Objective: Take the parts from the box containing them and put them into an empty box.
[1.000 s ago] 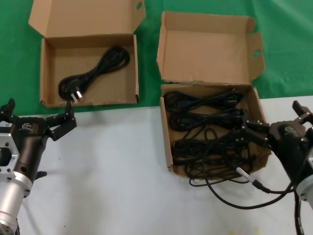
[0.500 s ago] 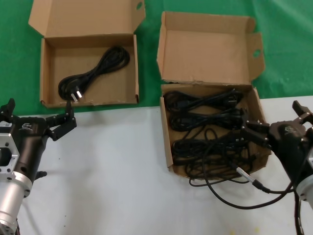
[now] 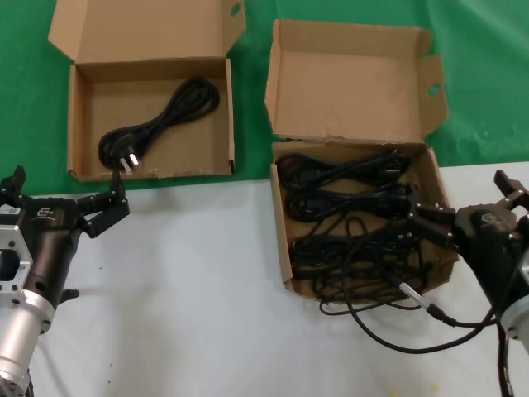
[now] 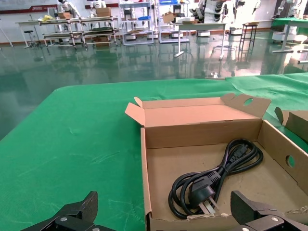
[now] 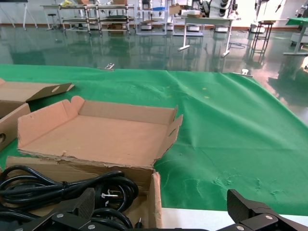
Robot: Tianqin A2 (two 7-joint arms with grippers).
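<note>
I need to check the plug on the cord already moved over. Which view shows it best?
The left wrist view: the moved cord's plug sits close, prongs visible, inside the wide box. The head view shows the plug small. The right wrist view doesn't show it.

The left gripper [image 3: 62, 203] sits low at the robot's left, its silver-and-black arm angling up from the bottom corner, black fingers [image 3: 106, 207] spread wide apart. The right gripper [image 3: 467, 211] is at the robot's right on a dark wrist, fingers [image 3: 430, 222] likewise splayed, one reaching inward and the other outward.
</note>
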